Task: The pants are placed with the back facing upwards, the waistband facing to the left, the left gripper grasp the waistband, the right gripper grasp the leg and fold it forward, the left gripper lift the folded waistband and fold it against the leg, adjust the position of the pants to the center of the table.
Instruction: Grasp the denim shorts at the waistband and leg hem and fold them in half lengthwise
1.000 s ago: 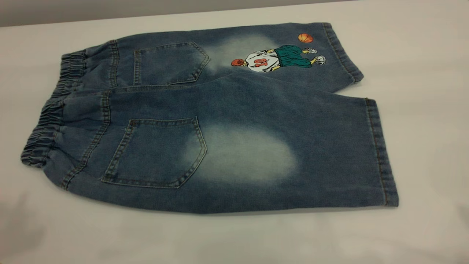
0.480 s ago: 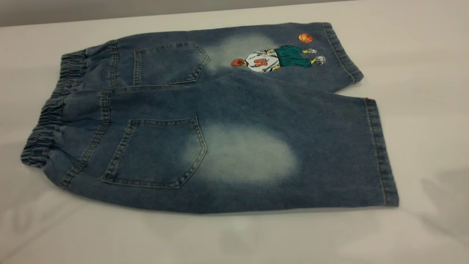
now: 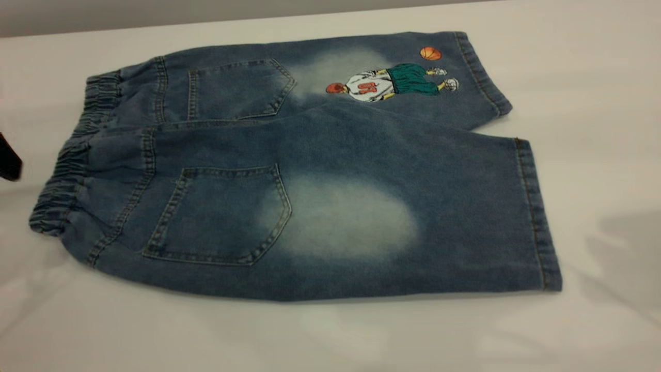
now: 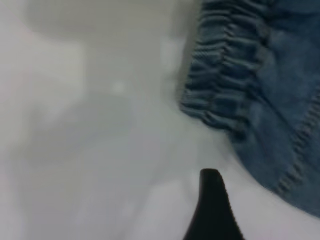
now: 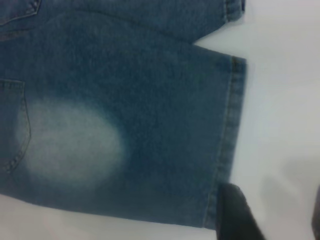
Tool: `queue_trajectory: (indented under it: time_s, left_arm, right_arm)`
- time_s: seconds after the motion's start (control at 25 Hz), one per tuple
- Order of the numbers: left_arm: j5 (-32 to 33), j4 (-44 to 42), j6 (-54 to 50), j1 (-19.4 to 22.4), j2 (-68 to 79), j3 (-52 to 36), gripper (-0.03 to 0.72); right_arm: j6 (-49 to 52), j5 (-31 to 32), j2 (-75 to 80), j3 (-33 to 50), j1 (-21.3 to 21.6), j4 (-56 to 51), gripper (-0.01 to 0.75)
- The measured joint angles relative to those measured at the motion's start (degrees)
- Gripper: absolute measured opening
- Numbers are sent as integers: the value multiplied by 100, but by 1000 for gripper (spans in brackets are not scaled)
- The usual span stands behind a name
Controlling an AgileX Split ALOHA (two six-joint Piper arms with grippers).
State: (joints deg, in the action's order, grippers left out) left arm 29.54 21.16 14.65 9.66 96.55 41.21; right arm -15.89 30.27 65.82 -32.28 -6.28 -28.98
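The pants (image 3: 310,170) lie flat on the table (image 3: 594,77), back up, both back pockets showing. The elastic waistband (image 3: 67,170) points left. The leg (image 3: 439,206) with the pale oval lies nearest the front; the printed leg is behind it. A dark tip of my left gripper (image 3: 9,160) shows at the left edge, just off the waistband (image 4: 225,75). In the left wrist view one black finger (image 4: 212,210) hangs over bare table beside the waistband, holding nothing. My right gripper (image 5: 275,215) is open over the hem corner of the leg (image 5: 225,150), one finger (image 5: 235,215) at the hem.
White tabletop surrounds the pants on all sides. A grey wall strip (image 3: 103,13) runs behind the far table edge. The right arm's shadow (image 3: 630,258) falls on the table right of the hem.
The left gripper's dark tip has come into the exterior view at the left edge. The shadow at the right has grown and moved toward the hem. The pants have not moved.
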Motion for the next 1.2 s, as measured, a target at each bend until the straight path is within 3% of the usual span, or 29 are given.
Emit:
queue_trajectory:
  time_s: [0.44,0.96,1.08,1.2]
  left_arm:
    - [-309,202,-12,-10,1375,706,456]
    - [-474,729,377,-21,2011,767,451]
    - [-460,890,625,-21,2051,762,400]
    - [-452,1156,891,-21,2057,762,295]
  right_arm:
    - [-233,-70,6,0,0,-246,279]
    - [-233,-141,6,0,0,-241,279]
    - [-233,-85,6,0,0,-253,279]
    - [-233,-35,25,31,0,-301,279]
